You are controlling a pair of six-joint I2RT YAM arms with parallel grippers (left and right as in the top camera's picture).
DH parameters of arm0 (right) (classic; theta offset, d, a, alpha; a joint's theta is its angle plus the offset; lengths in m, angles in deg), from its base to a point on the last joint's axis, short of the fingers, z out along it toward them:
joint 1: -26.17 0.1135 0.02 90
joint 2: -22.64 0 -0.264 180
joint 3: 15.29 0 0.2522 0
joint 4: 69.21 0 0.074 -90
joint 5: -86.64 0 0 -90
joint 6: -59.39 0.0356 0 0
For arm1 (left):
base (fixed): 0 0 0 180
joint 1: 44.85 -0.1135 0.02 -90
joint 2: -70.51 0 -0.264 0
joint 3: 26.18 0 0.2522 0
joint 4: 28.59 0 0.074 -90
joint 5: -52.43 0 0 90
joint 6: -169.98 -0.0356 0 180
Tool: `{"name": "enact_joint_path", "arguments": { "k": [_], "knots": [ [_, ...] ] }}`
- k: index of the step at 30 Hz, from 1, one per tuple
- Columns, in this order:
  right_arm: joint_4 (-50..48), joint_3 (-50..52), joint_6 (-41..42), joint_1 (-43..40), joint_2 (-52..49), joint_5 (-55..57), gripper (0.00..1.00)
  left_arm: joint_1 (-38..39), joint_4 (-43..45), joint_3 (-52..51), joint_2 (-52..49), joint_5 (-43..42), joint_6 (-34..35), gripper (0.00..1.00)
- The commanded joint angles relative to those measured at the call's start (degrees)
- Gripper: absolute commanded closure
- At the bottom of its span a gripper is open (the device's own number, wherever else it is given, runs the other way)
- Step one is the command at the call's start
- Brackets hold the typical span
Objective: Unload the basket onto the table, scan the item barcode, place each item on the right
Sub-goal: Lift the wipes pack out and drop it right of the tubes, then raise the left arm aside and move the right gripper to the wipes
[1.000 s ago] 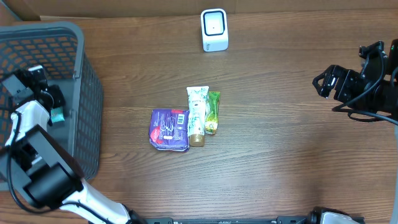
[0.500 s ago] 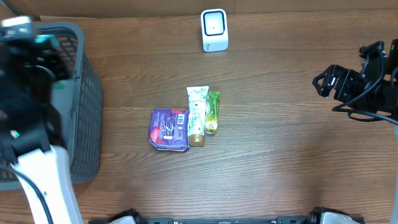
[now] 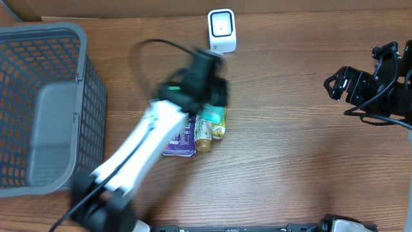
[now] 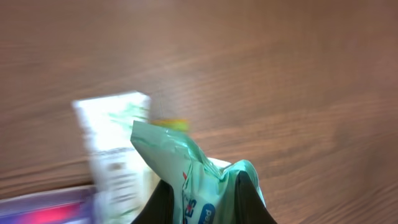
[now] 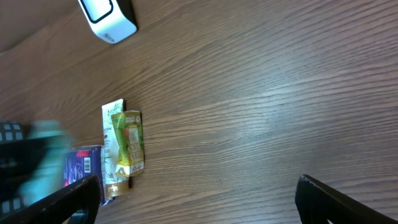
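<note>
At nine o'clock on the brown wood-grain table point(image 3: 290, 167) stands a grey plastic mesh basket point(image 3: 26, 38). From seven o'clock the white left arm point(image 3: 138, 151) reaches towards the centre, blurred in the overhead view. The left gripper point(image 4: 205, 198) is pinched tight on a crinkled mint-green plastic packet point(image 4: 186, 162), whose top edge stands up from between the black fingers point(image 4: 160, 202) in the left wrist view. Below the held packet, at the table's centre, three things lie side by side: a purple rectangular packet point(image 3: 182, 147), a white tube with a gold cap point(image 5: 112, 146) and a green-and-yellow sachet point(image 5: 131, 144). The tube and the sachet touch. At twelve o'clock, apart from the held packet, sits a small white box-shaped barcode scanner point(image 3: 222, 30). At three o'clock the black right gripper point(image 5: 199, 183) hangs over bare wood, jaws spread wide with nothing between them.
</note>
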Motion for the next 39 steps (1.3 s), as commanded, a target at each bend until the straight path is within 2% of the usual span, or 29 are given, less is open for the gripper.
{"name": "enact_joint_path", "arguments": {
  "k": [1, 6, 7, 8, 9, 10, 11, 12, 18, 23, 28, 30, 33, 39],
  "knots": [
    [-0.02, -1.11, -0.04, 0.28, 0.26, -0.09, 0.0, 4.96, 3.17, -0.63, -7.17, 2.05, 2.05, 0.96],
    [0.2, -1.11, -0.04, 0.28, 0.26, -0.09, 0.0, 8.68, 8.33, -0.63, -14.91, -2.43, 5.84, 0.96],
    [0.17, -1.11, -0.04, 0.28, 0.26, -0.09, 0.0, 9.35, 9.42, -0.63, -16.13, -4.24, 6.1, 0.87],
    [0.17, -1.11, -0.04, 0.28, 0.26, -0.09, 0.0, 9.6, 9.79, -0.63, -16.48, -5.03, 6.1, 0.69],
    [0.17, -1.11, -0.04, 0.28, 0.26, -0.09, 0.0, 9.86, 10.08, -0.61, -16.74, -5.81, 6.08, 0.36],
    [0.17, -1.11, -0.04, 0.28, 0.26, -0.09, 0.0, 10.01, 10.19, -0.61, -16.74, -5.92, 6.08, 0.19],
    [0.17, -1.11, -0.04, 0.28, 0.26, -0.09, 0.0, 10.08, 10.29, -0.59, -16.72, -5.92, 6.03, 0.06],
    [0.17, -1.11, -0.04, 0.28, 0.26, -0.09, 0.0, 10.08, 10.19, -0.26, -16.5, -5.9, 5.44, 0.0],
    [0.22, -1.11, -0.04, 0.28, 0.26, -0.09, 0.0, 6.34, 0.83, 8.28, -12.02, -5.66, 3.28, 0.0],
    [0.39, -0.9, -0.02, 0.28, 0.26, -1.05, 0.0, -1.09, -13.31, 21.79, -5.44, -5.66, 0.07, 0.0],
    [0.35, 2.58, -0.02, 0.42, 0.15, -6.8, 0.0, -10.08, -25.53, 33.22, 0.76, -5.68, -1.7, 0.0],
    [-0.22, 5.2, -0.02, 0.94, 0.15, -8.15, 0.0, -13.25, -28.2, 34.84, 3.02, -5.6, -1.7, 0.0],
    [-2.03, 10.1, -0.02, 2.99, 0.15, -8.28, 0.12, -16.76, -30.4, 34.8, 4.98, -5.25, -1.7, 0.01],
    [-8.33, 19.34, 0.0, 10.14, 0.15, -8.22, 0.1, -18.86, -36.35, 34.47, 4.5, -5.2, -1.7, 0.0]
  ]
}}
